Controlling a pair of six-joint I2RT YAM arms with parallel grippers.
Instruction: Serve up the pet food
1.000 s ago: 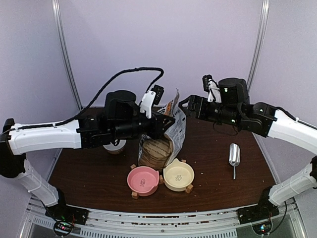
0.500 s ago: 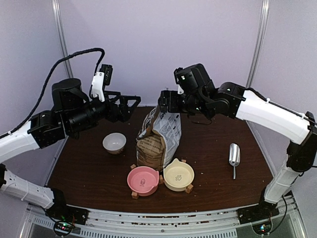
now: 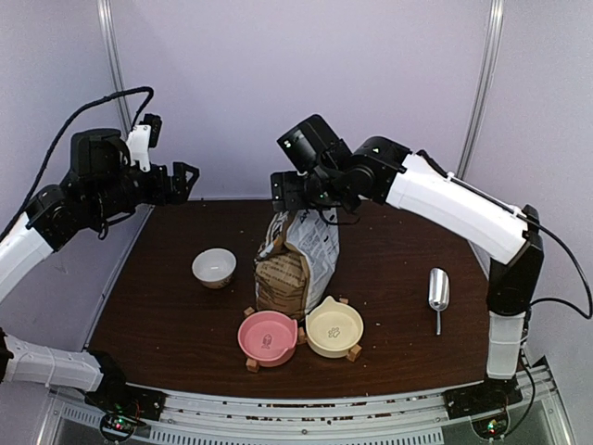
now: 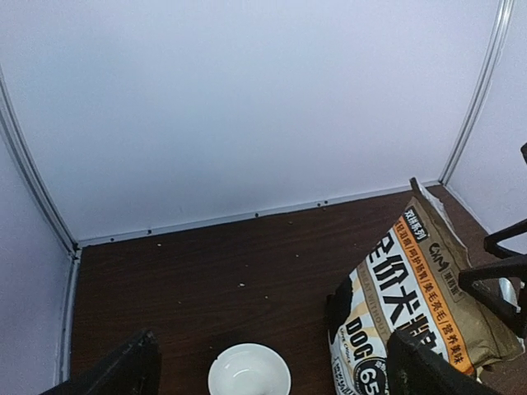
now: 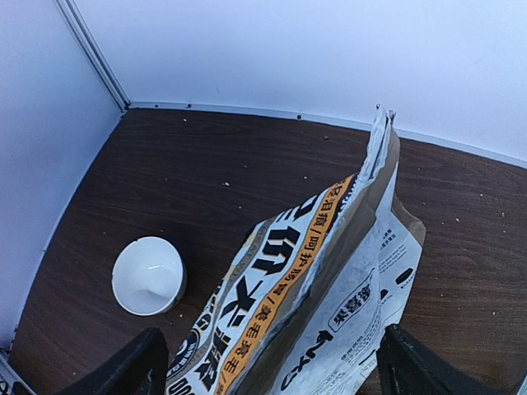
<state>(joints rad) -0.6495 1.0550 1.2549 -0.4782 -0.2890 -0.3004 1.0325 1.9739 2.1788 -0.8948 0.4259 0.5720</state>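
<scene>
Claws first, seen from overhead: the left claw [image 3: 185, 179] hangs high off the left side of the table [image 3: 408, 334], its two fingers spread apart with nothing between them. It is well apart from every object, and a white bowl [image 3: 214, 267] sits lower down, toward the other arm. The right claw [image 3: 278, 195] is also spread wide and grips nothing. It hovers at the top edge of the paper bag [image 3: 298, 260], which stands upright under it; whether they touch cannot be told. A pink bowl [image 3: 267, 336] and a cream bowl [image 3: 334, 327] sit side by side below this claw, past the bag toward the arm bases. A metal scoop [image 3: 437, 289] lies flat, well away on the side far from the left claw. In the left wrist view, the fingers [image 4: 123, 374] show at the two lower corners, far apart, with the white bowl between them and the bag ahead by the other finger. In the right wrist view, the fingers [image 5: 123, 370] again stand wide apart, the bag's torn top rising between them and the white bowl near this finger. The pet food is out of sight in all three views, since the bag's inside is hidden.
</scene>
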